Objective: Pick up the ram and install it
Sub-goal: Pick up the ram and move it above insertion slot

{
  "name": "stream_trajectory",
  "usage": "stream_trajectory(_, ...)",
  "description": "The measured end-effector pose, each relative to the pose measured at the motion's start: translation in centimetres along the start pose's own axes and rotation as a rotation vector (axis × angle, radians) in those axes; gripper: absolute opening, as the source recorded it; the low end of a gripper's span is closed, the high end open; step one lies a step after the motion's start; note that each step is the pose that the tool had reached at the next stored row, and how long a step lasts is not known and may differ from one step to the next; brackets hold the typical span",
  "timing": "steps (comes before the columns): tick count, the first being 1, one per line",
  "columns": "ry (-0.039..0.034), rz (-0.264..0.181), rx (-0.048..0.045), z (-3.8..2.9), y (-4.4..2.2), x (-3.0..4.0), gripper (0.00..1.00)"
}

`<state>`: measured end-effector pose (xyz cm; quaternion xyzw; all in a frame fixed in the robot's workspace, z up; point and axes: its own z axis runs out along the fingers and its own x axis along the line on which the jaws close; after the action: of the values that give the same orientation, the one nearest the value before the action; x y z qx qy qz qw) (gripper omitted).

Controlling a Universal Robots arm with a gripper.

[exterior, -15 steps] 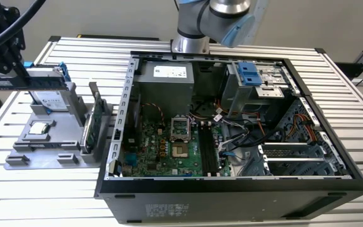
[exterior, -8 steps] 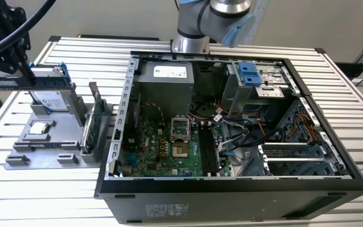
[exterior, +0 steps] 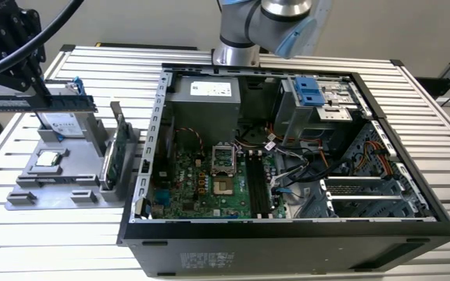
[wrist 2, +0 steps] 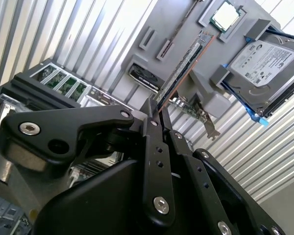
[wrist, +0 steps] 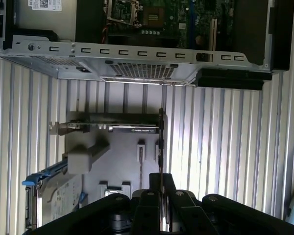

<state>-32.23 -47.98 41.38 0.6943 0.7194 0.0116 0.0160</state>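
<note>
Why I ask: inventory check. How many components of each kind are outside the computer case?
ram stick, held in the gripper: 1
ram stick, in the fixture: 1
hard drive: 1
processor chip: 1
green circuit card: 1
Total: 5

This looks like a robotics lab or test workshop: a ribbed silver aluminium-profile table carries an opened black desktop computer case and a grey plastic parts fixture, beside a silver-and-blue robot arm.
</note>
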Motion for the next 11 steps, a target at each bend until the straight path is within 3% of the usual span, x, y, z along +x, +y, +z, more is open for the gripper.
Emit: stream_trajectory(11,-0.0001,0.0,0.0,0.04,1.21,-0.04,0.0)
